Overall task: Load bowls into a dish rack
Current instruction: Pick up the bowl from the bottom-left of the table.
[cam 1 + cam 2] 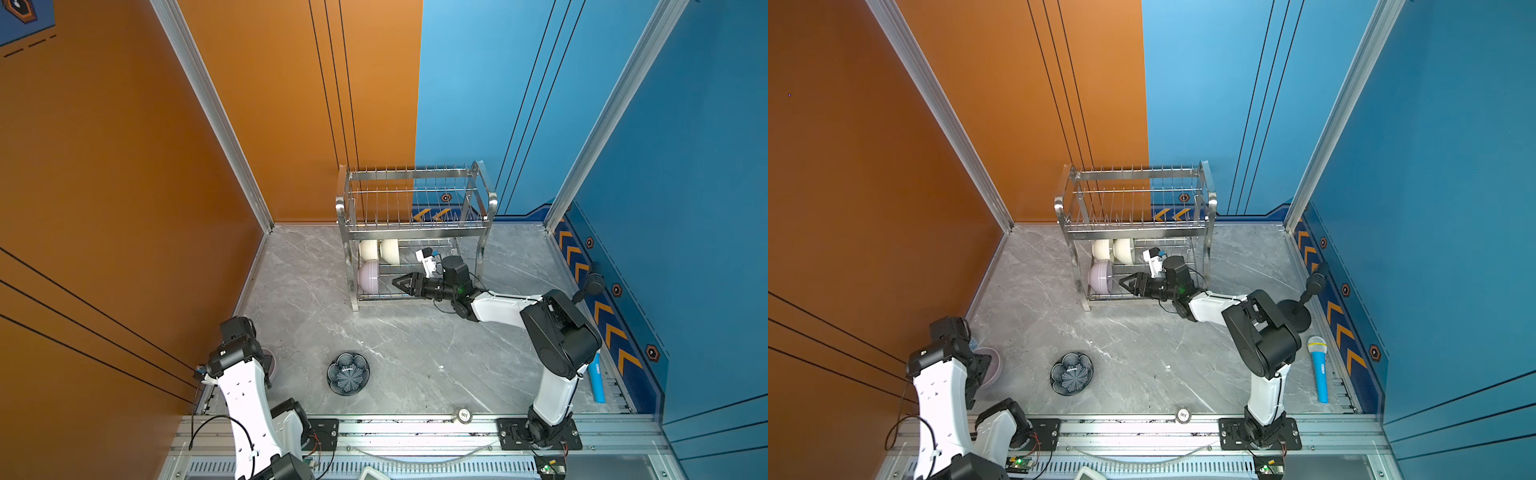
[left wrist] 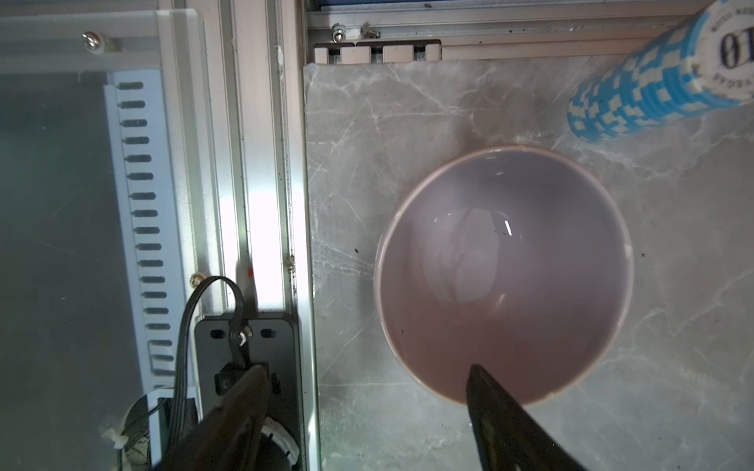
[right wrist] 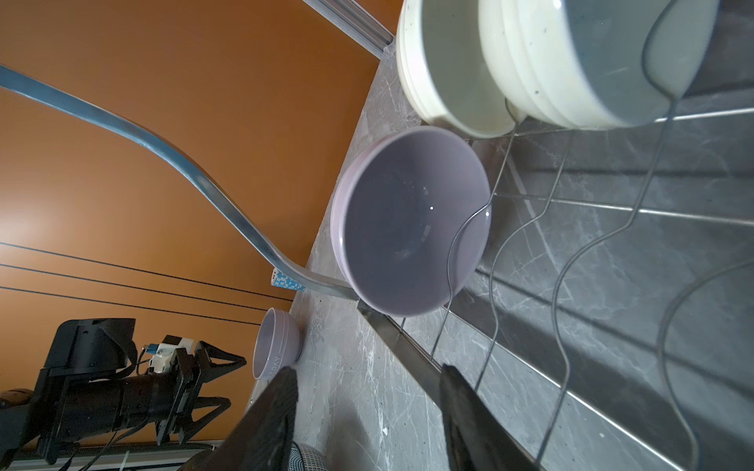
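The right claw (image 3: 369, 369) is released and empty. It points at the racked lilac bowl (image 3: 408, 228), which stands on edge in the lower tier of the rack (image 1: 415, 227), with two cream bowls (image 1: 369, 250) (image 1: 390, 250) on edge just behind. The left claw (image 2: 367, 367) hangs spread wide over the loose lilac bowl (image 2: 502, 273), upright on the table (image 2: 367, 142). One finger (image 2: 497, 407) is over the bowl's inside and the other is outside the rim; contact is unclear. The dark bowl (image 1: 348, 373) sits upright nearby.
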You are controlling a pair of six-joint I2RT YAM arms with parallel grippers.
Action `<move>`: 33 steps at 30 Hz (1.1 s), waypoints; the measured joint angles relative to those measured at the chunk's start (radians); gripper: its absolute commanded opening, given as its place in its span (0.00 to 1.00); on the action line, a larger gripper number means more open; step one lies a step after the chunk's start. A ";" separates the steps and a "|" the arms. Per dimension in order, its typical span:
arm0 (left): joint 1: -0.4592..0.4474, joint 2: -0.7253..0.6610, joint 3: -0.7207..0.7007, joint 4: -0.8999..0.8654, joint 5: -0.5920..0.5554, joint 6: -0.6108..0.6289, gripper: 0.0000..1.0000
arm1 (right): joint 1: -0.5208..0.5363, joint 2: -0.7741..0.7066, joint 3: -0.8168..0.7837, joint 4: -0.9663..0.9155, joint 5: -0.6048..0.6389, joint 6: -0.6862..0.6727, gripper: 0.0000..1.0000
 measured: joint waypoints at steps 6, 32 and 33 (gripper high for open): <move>0.022 0.040 -0.042 0.071 0.027 0.000 0.76 | -0.004 0.000 0.000 0.000 0.000 -0.007 0.57; 0.053 0.160 -0.107 0.223 0.034 -0.040 0.41 | -0.007 0.038 -0.003 0.016 0.000 0.005 0.57; 0.053 0.160 -0.107 0.224 0.034 -0.040 0.38 | -0.007 0.039 -0.003 0.018 -0.001 0.005 0.57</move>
